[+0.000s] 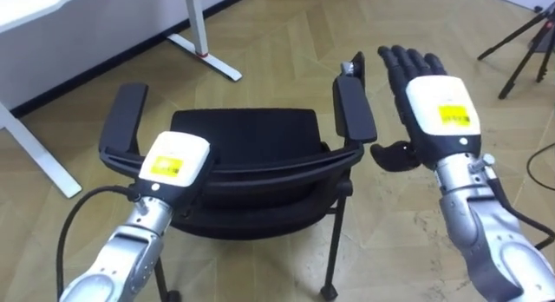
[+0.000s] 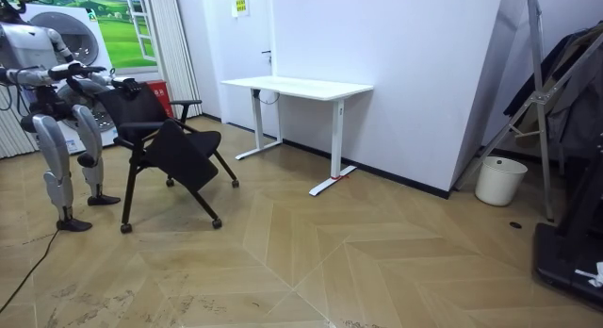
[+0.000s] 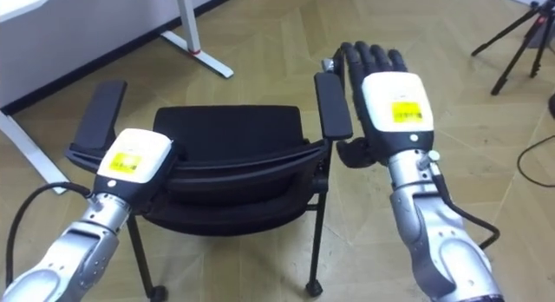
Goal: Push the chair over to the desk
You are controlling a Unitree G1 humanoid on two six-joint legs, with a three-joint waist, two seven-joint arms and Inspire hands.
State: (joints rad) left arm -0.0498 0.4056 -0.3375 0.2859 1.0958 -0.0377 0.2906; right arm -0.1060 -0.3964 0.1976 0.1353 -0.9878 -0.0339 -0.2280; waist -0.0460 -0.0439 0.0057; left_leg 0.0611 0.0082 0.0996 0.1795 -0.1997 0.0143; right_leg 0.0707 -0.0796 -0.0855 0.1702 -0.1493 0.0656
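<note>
Black chair (image 1: 251, 137) is standing on its castors on the parquet floor (image 2: 377, 253), directly in front of the robot, its backrest (image 1: 260, 173) facing the robot and its seat pointing away towards a white desk (image 2: 297, 86).

The eye views are looking down over the backrest. The left hand (image 1: 178, 163) is lying on the top edge of the backrest near the left armrest (image 1: 126, 120). Its back is turned up, and its fingers are dipping over the far side of the rail out of sight, so I cannot tell whether they are grasping it. The right hand (image 1: 438, 107) is hovering just outside the right armrest (image 1: 354, 107), palm down. Its fingers (image 1: 408, 59) are stretched out straight and released, holding nothing, and the thumb is sticking out sideways towards the end of the backrest. Whether it is touching the chair I cannot tell. One foot of the desk is showing at the top of these views, and a dark tripod (image 1: 520, 50) is standing at the upper right.

The room view is giving what the eye views are not. The robot is standing upright at the room view's left edge, close behind the chair, with both arms reaching forward to backrest height. The chair is sitting between the robot and the desk, well apart from the desk, which is standing against a white wall. A white bin (image 2: 499, 180) is standing further along that wall, towards the room view's right.
</note>
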